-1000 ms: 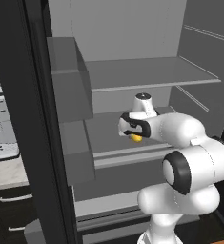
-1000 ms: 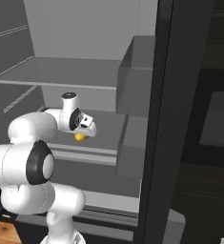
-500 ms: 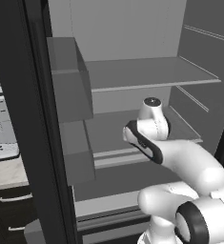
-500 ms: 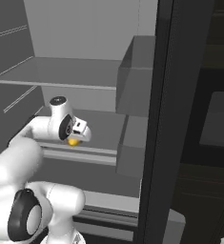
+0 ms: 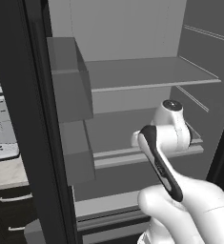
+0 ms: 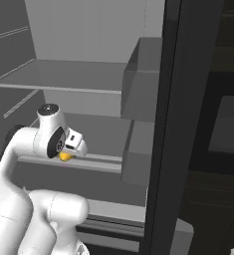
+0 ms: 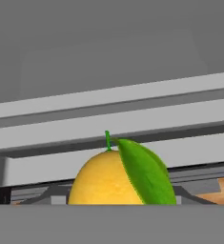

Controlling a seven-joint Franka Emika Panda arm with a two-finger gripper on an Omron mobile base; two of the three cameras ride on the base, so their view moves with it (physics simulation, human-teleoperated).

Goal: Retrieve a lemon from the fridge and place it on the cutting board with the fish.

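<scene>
Fridge: door open, light grey interior; upper shelf bare, lower shelf at the working level.

Arm: reaches over the lower shelf's front edge. Step in hand, by judgement: carrying the fruit out. Best done by drawing straight back, clear of the shelf lip and door bins, grip unchanged.

Tool: jaws part-spread, apparently clasped round the lemon; fingertips hidden, so contact is inferred.

Lemon: yellow, green leaf and stem, pressed close against the hand.

Views: right base view gives a yellow sliver under the hand; left base view gives the arm's line; hand view gives leaf detail.
</scene>
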